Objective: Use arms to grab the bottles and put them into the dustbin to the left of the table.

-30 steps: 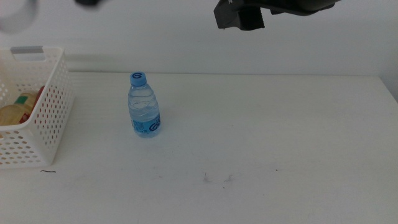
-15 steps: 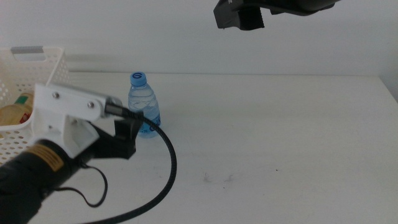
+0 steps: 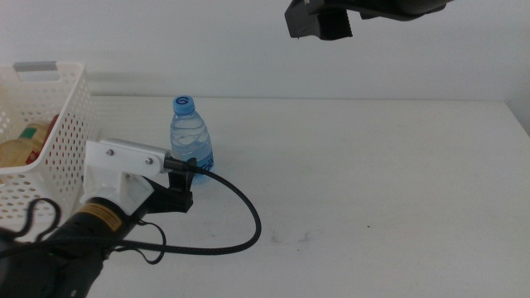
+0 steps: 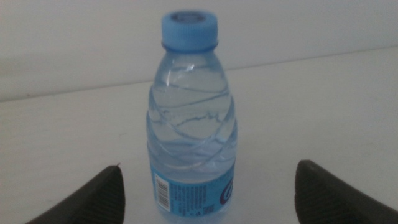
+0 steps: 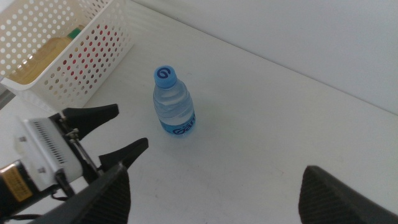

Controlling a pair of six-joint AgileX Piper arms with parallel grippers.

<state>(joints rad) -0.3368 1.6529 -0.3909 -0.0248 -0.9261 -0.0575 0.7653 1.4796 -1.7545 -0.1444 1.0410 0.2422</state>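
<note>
- A robot test lab, by the look of it.
- A bare white bench (image 3: 373, 182) stands against a plain white wall (image 3: 207, 41).
- Two black robot arms work over it, one (image 3: 91, 240) trailing a cable (image 3: 240, 223).

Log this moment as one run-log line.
left tool: open, facing water bottle | right tool: open, high | dustbin: two inside

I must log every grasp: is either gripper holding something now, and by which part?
Nothing is held. The left gripper is open, just short of the upright water bottle. The right gripper, raised above the table, is open and empty.
</note>
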